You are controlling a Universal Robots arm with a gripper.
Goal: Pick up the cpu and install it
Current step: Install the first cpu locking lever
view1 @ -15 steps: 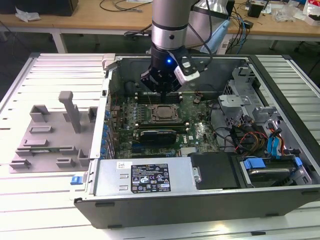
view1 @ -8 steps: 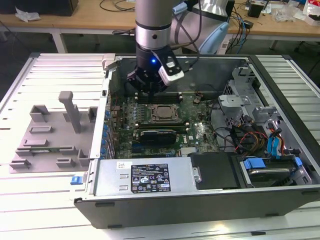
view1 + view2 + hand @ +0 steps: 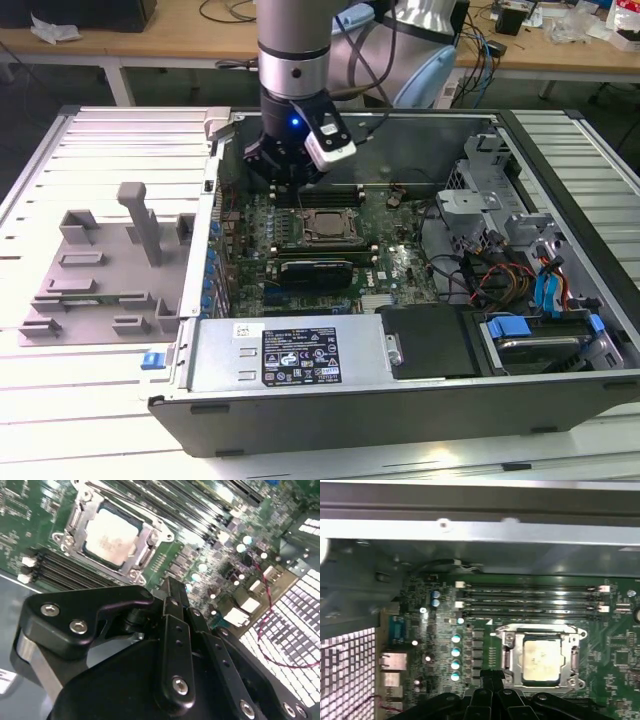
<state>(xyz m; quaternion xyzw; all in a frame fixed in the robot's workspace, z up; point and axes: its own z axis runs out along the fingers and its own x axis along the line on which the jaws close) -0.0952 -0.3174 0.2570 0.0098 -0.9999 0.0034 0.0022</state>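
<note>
The cpu (image 3: 325, 226) lies flat in the black-framed socket in the middle of the motherboard, its silvery-white top facing up; both wrist views show it seated inside the metal frame (image 3: 111, 537) (image 3: 541, 660). My gripper (image 3: 290, 183) hangs just above the board, behind the socket and toward the exterior view's left of it. Its black fingers come together at one tip (image 3: 172, 587) (image 3: 489, 677) with nothing between them. A short gap separates the tip from the socket's corner.
The open computer case (image 3: 560, 150) surrounds the board. Empty memory slots (image 3: 530, 600) run behind the socket. A grey tray (image 3: 95, 270) lies outside on the exterior view's left. The power supply (image 3: 300, 355) sits in front, with drive bays and cables (image 3: 500, 270) on the exterior view's right.
</note>
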